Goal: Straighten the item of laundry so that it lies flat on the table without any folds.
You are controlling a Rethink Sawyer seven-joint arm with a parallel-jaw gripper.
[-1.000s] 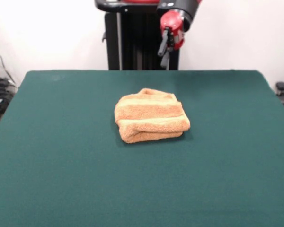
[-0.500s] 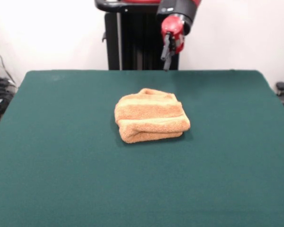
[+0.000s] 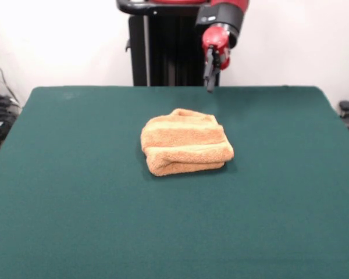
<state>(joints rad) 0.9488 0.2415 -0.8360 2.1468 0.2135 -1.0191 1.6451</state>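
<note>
On the green felt table the orange-tan hand towel is lying folded and bunched, while the gripper is hanging above the far edge, fingers apart, exact spacing impossible to tell.

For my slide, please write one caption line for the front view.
Folded orange-tan terry towel on the dark green felt table; the red-and-black pincer hangs above, beyond it.

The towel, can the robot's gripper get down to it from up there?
Probably yes. The gripper hangs above the table's far edge, and nothing stands between it and the folded towel, which lies alone mid-table.
</note>
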